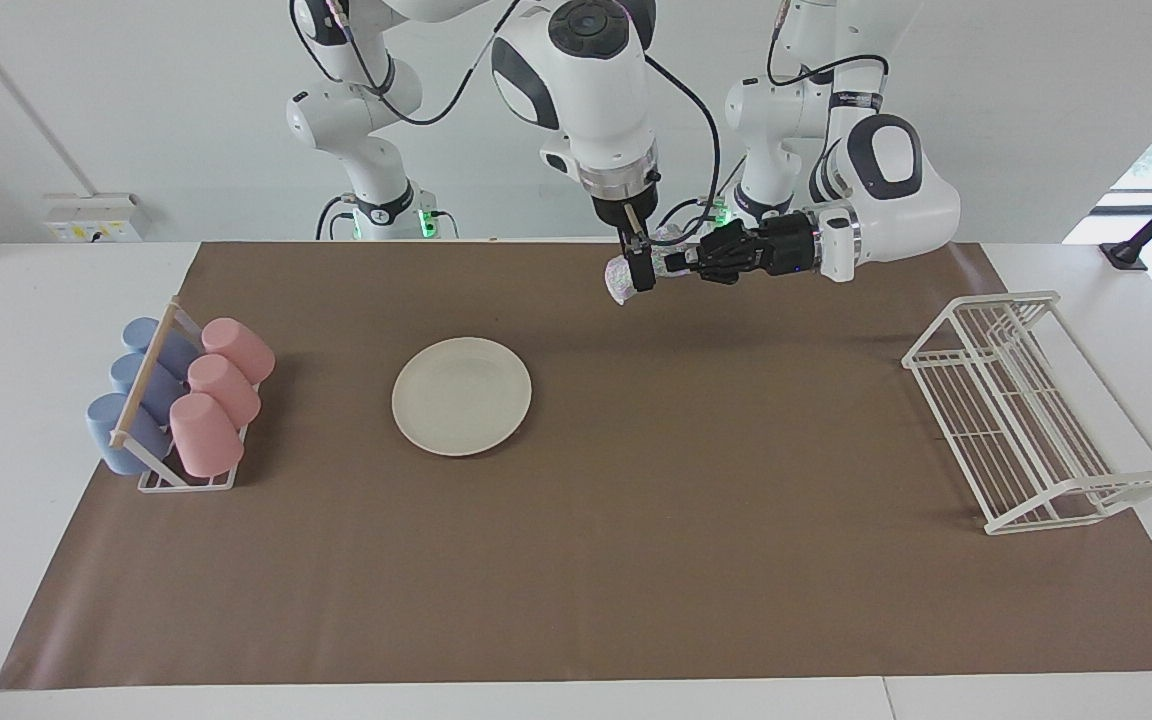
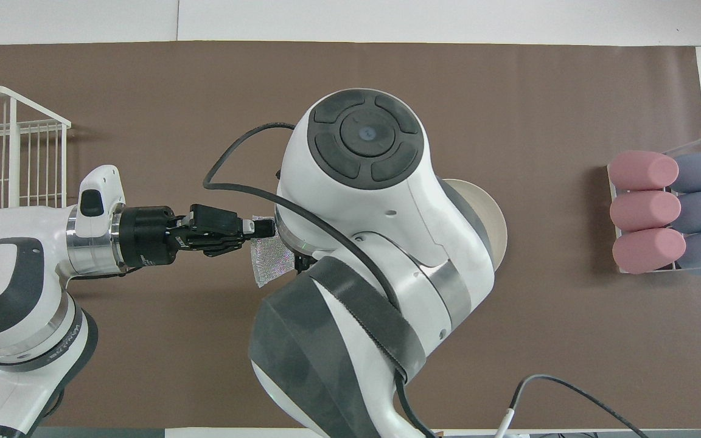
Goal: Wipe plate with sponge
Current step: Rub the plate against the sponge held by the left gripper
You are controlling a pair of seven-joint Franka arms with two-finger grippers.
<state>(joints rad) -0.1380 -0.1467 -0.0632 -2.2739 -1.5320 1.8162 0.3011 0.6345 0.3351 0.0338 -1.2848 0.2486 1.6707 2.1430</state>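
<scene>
Hanging in the air over the brown mat near its robot-side edge: the sponge (image 1: 621, 278), a glittery mesh wad, raised clear of the table (image 1: 56, 300). Wide open right at the sponge, not holding it: the right gripper (image 1: 639, 268), pointing straight down from an arm that comes in from the robots' end. Met at the same wad by the left gripper (image 1: 681, 262), reaching in level from the left arm's end — fingertips closed on the sponge, pinching it. Seen in the overhead view at the tips of the left gripper (image 2: 262, 228), the sponge (image 2: 271, 258) partly hidden under the big right arm.

Lying flat on the mat, untouched: the cream-white plate (image 1: 462, 396), at about 8 o'clock from the sponge in the facing view, farther from the robots, well apart from both grippers.

Standing toward the right arm's end — a cup rack (image 1: 186, 478) with three pink cups (image 1: 221, 390) and three blue cups (image 1: 136, 395) on their sides. Standing toward the left arm's end, a white wire dish rack (image 1: 1031, 410).
</scene>
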